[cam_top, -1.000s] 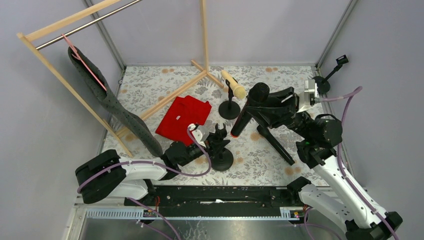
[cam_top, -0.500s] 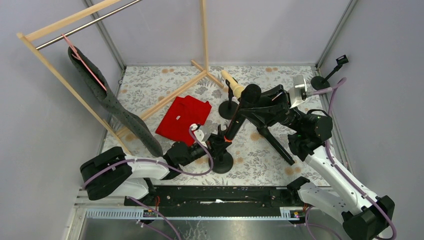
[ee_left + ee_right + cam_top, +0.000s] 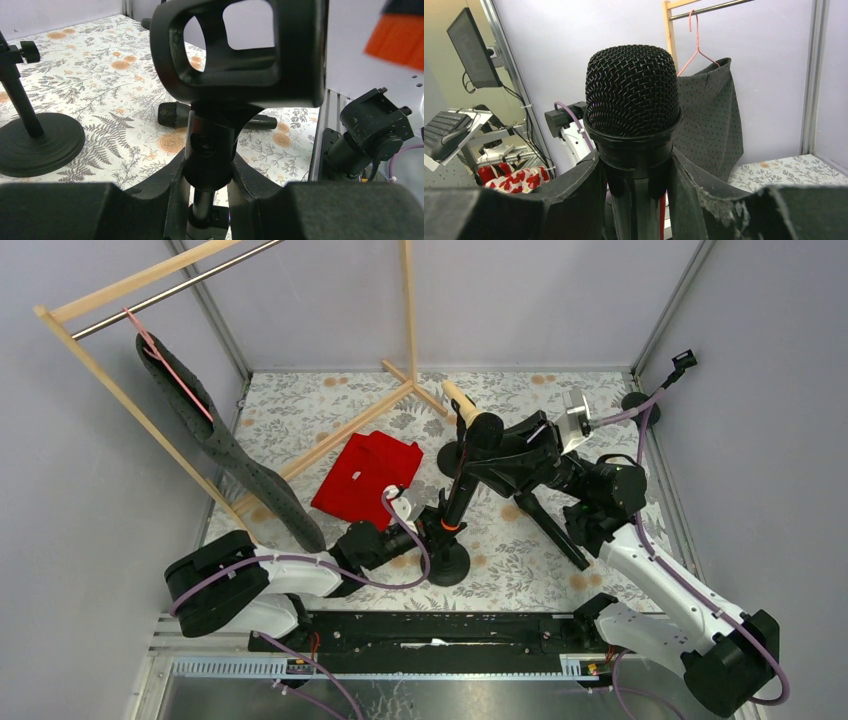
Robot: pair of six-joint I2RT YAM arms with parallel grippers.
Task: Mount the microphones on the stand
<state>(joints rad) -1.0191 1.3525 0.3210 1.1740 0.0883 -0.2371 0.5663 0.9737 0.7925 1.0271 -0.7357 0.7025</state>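
Observation:
My right gripper (image 3: 480,462) (image 3: 639,185) is shut on a black microphone (image 3: 465,480) just below its mesh head (image 3: 631,92). The microphone tilts down to the left, and its orange-red tip (image 3: 449,525) (image 3: 397,40) hangs right beside the clip (image 3: 240,50) of the near stand (image 3: 447,563). Low at the front, my left gripper (image 3: 424,527) (image 3: 207,175) is shut on that stand's stem. A cream microphone (image 3: 462,405) sits in a second stand (image 3: 458,460) behind. Another black microphone (image 3: 552,528) (image 3: 215,117) lies on the table.
A third stand (image 3: 640,400) waits at the right wall, its clip (image 3: 683,360) raised. A red cloth (image 3: 365,472) lies left of centre. A wooden rack (image 3: 330,440) spans the back left, with a dark garment (image 3: 225,450) on a pink hanger.
The right arm has swung left and down with the black microphone, bringing its orange-red tip to the near stand's clip. The left gripper has kept its hold on the stem.

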